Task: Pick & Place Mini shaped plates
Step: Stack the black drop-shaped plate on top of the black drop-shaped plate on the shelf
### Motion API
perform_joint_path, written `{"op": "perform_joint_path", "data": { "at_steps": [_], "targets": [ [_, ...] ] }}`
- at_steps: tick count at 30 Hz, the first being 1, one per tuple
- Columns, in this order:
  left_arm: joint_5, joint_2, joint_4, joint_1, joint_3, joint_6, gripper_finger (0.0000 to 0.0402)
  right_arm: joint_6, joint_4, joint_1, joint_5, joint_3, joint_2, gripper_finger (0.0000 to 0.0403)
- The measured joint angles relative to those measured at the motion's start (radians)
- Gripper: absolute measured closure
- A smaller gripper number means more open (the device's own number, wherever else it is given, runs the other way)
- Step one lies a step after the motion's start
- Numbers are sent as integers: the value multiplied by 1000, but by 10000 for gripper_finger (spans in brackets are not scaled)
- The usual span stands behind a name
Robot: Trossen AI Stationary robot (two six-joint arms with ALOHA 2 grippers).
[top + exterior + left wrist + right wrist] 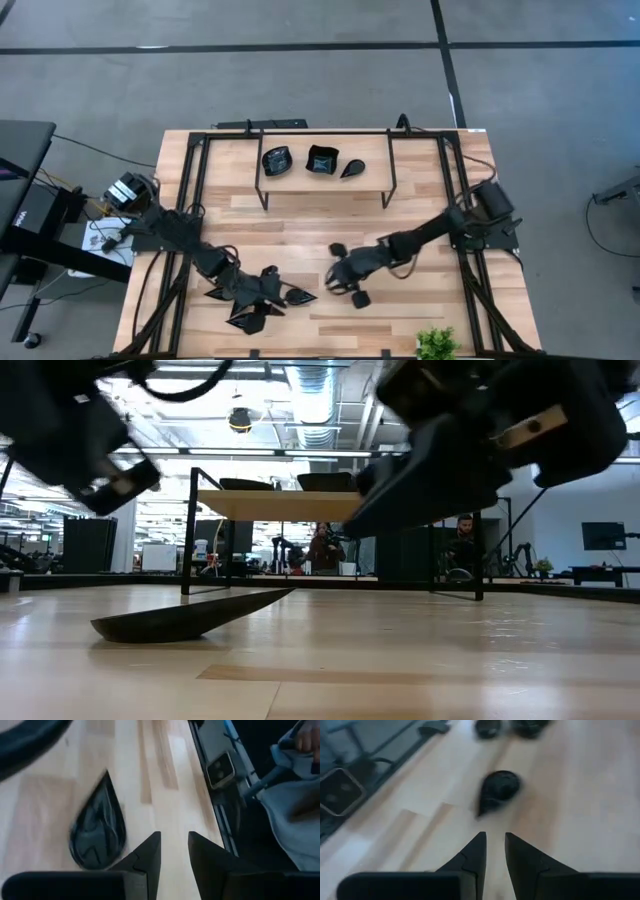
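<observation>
Three glossy black mini plates sit on the raised wooden shelf (322, 180) at the table's far side: a wavy-round one (277, 160), a square one (322, 160) and a teardrop one (352, 169). More black plates lie flat on the table near its near-left corner, among them a teardrop plate (300, 296) (97, 827) (499, 790) (190, 618). My left gripper (268, 285) (174, 855) hovers beside that cluster, narrowly open and holding nothing. My right gripper (333, 278) (495, 852) is just right of the teardrop plate, pointing at it, narrowly open and holding nothing.
A small green plant (437, 343) stands at the table's near edge, right of centre. The black metal shelf frame (390, 170) rises over the far half of the table. A person in grey (292, 795) is beyond the table's edge. Bare wood lies between shelf and grippers.
</observation>
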State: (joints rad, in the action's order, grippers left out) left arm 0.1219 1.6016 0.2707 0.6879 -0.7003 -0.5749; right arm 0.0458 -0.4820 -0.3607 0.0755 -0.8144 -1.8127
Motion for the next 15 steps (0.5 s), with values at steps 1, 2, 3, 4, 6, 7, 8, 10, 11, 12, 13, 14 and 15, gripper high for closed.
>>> {"op": "perform_joint_path", "data": {
  "at_steps": [1, 2, 3, 4, 6, 7, 8, 10, 11, 12, 13, 14, 15],
  "targets": [
    [0, 0, 0, 11, 8, -14, 302, -1, 25, 6, 35, -39, -29, 337],
    [0, 0, 0, 23, 15, -27, 302, 0, 62, 10, 66, -79, -55, 337],
    [1, 0, 0, 34, 20, -33, 302, 0, 106, 14, 83, -116, -79, 337],
    [4, 0, 3, 45, 24, -35, 302, -1, 164, 15, 85, -150, -101, 337],
    [5, 9, 32, 64, 25, -36, 302, -1, 260, 21, 85, -212, -144, 337],
    [9, 16, 53, 70, 25, -35, 302, -1, 301, 23, 83, -237, -162, 337],
    [15, 30, 81, 73, 25, -33, 302, -1, 320, 24, 83, -261, -183, 337],
    [33, 68, 131, 72, 24, -33, 302, -1, 326, 24, 84, -299, -213, 337],
    [38, 95, 157, 70, 24, -32, 302, -3, 327, 23, 84, -317, -225, 337],
    [41, 120, 174, 67, 24, -27, 302, -3, 321, 22, 85, -337, -241, 337],
    [51, 144, 181, 66, 24, -24, 302, -4, 327, 21, 85, -348, -249, 337],
    [51, 167, 191, 60, 23, -24, 302, -3, 337, 21, 83, -359, -254, 337],
    [50, 185, 193, 57, 19, -25, 302, -4, 336, 21, 85, -367, -256, 337]
  ]
}}
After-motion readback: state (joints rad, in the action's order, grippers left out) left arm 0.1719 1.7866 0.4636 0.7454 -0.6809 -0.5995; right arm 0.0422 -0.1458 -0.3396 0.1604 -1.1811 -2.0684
